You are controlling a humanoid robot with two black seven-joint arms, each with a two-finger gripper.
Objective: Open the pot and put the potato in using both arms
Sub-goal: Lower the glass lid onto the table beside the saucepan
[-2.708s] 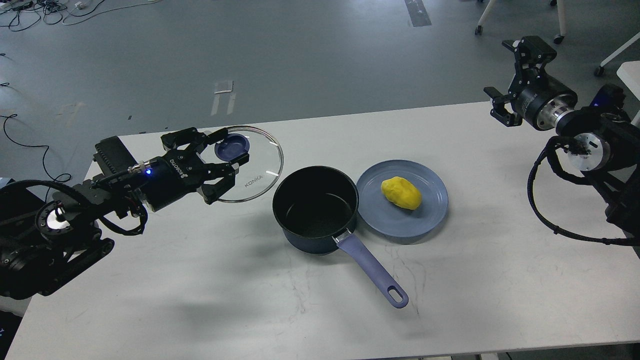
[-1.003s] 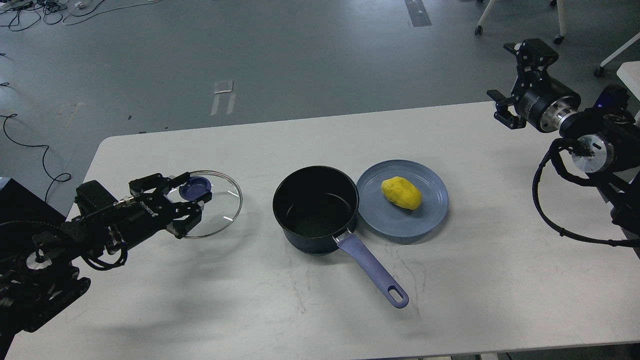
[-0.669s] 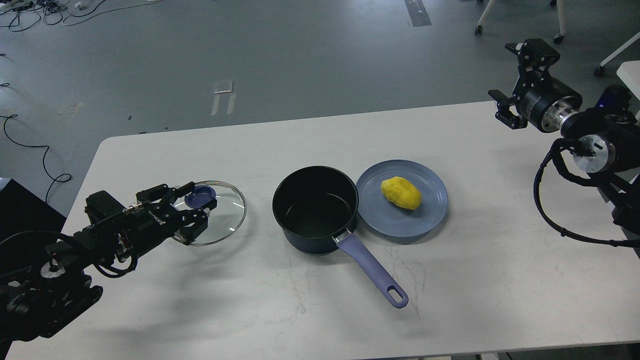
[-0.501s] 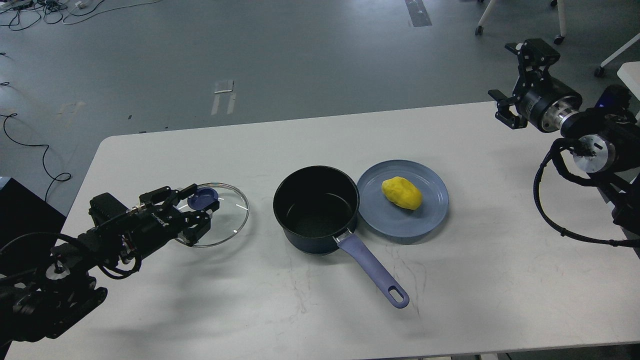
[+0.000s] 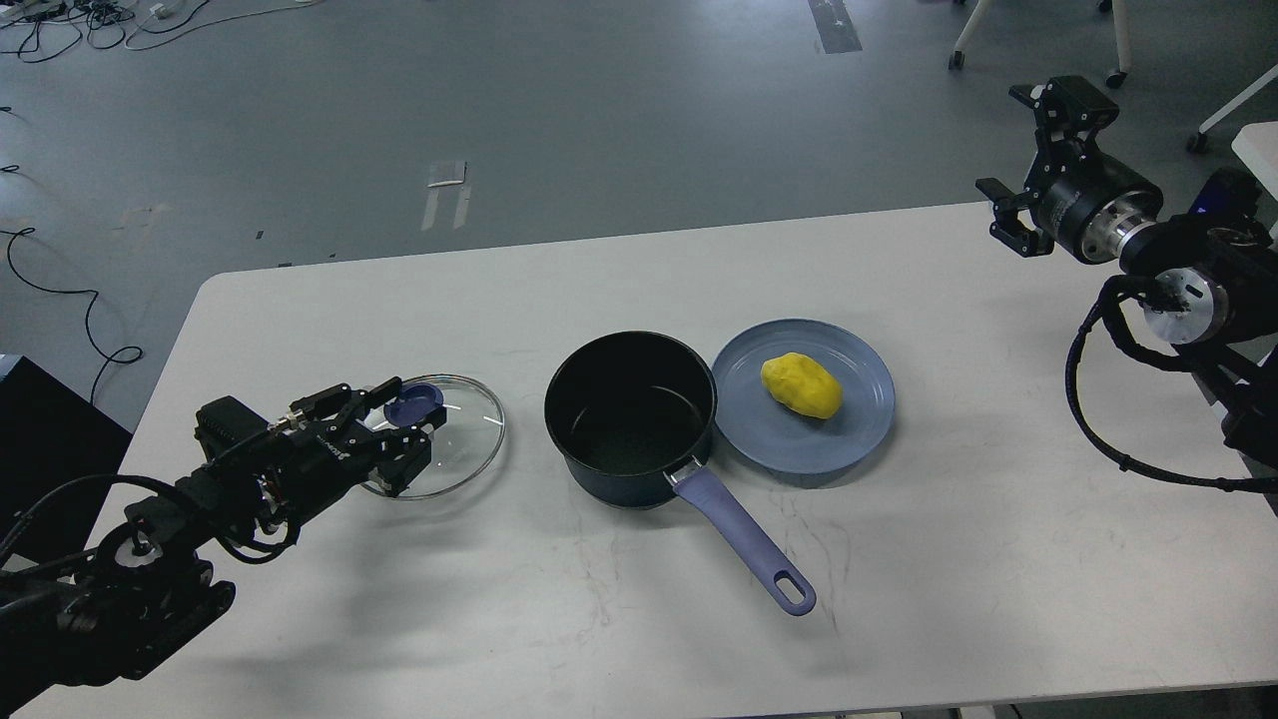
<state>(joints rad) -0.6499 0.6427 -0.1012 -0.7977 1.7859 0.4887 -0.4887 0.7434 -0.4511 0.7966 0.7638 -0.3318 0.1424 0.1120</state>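
The pot [image 5: 631,419] stands open in the middle of the table [image 5: 998,559], its black inside empty and its long handle [image 5: 744,544] pointing toward the near edge. The glass lid [image 5: 444,439] lies low on the table to the pot's left, apart from it. The left gripper [image 5: 404,431] is at the lid's blue knob [image 5: 413,404], one finger on each side; whether they pinch the knob or have let go, I cannot tell. The potato [image 5: 802,385] sits on a blue plate [image 5: 859,439] just right of the pot, untouched. The right gripper [image 5: 1028,165] hangs high over the far right corner, well apart from the potato, its fingers spread.

In my judgement the opening step is at its end, with the lid being set down. Next the right arm must come down over the plate, close on the lumpy potato across its narrow width, lift it and carry it left over the pot's mouth.
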